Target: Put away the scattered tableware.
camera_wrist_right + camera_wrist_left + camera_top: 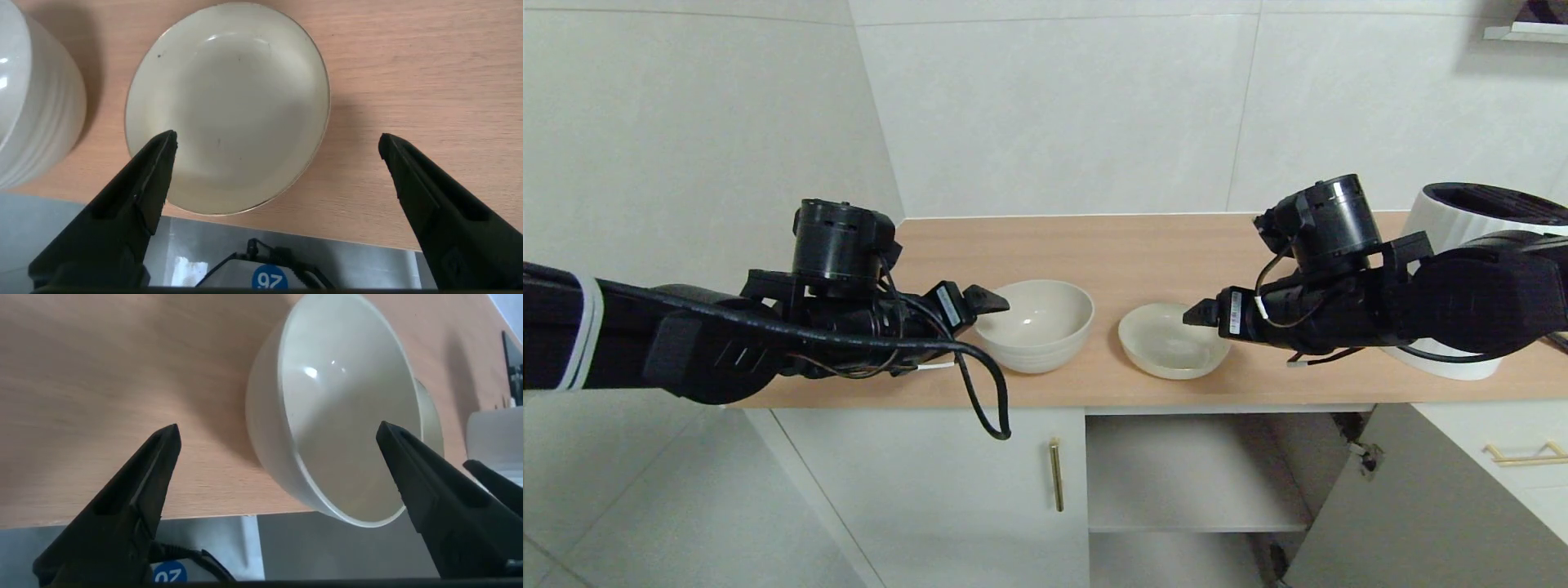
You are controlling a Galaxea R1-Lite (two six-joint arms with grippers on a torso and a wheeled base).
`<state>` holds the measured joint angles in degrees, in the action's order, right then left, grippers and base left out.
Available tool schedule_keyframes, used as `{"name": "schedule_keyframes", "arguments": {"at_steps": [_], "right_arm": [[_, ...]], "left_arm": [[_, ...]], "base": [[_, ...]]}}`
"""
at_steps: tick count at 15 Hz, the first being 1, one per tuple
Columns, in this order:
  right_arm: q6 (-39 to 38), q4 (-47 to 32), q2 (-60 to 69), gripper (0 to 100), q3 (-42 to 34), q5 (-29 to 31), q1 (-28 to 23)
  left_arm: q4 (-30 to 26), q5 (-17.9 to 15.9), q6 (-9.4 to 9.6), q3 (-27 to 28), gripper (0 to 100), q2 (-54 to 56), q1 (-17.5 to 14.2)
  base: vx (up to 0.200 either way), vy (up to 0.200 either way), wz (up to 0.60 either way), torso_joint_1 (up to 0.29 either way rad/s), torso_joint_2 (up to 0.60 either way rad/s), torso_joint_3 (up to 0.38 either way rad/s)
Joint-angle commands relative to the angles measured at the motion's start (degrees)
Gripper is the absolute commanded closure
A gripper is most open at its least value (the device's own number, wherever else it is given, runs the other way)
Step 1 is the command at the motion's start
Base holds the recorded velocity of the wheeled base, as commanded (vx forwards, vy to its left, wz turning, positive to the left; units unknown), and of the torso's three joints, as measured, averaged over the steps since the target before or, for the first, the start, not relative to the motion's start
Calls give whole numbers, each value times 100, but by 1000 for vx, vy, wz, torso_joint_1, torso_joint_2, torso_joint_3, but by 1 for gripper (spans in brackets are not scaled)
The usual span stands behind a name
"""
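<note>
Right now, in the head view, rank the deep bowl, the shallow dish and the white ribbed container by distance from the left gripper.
1. Deep bowl: at the left gripper, left of centre.
2. Shallow dish: next over, on the bowl's right.
3. White ribbed container: far right end of the counter.

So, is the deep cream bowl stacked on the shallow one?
No, the deep cream bowl stands apart beside the shallow cream dish on the wooden counter.

L pincer (994, 303) by bowl (1045, 328), R pincer (1197, 313) by dish (1168, 348)
</note>
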<state>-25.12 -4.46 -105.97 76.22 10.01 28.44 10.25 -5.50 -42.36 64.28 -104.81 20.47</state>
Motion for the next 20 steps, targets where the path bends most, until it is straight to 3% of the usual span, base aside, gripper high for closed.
{"name": "schedule_keyframes", "arguments": {"at_steps": [1, 3, 4, 14, 20], "right_arm": [[-1, -2, -20, 0, -1, 1, 4], [-1, -2, -20, 0, -1, 1, 4], [-1, -2, -11, 0, -1, 1, 4], [-1, -2, -73, 0, 16, 36, 4], [8, -2, -618, 0, 253, 713, 4]], "left_arm": [[3, 5, 0, 5, 0, -57, 19], [3, 5, 0, -3, 0, -92, 63], [3, 5, 0, -3, 100, -101, 80], [-6, 5, 9, 5, 100, -39, 98], [-6, 5, 9, 5, 100, -21, 98]], "base": [[0, 0, 0, 0, 0, 0], [0, 0, 0, 0, 0, 0], [0, 0, 0, 0, 0, 0], [0, 0, 0, 0, 0, 0], [0, 0, 0, 0, 0, 0]]}}
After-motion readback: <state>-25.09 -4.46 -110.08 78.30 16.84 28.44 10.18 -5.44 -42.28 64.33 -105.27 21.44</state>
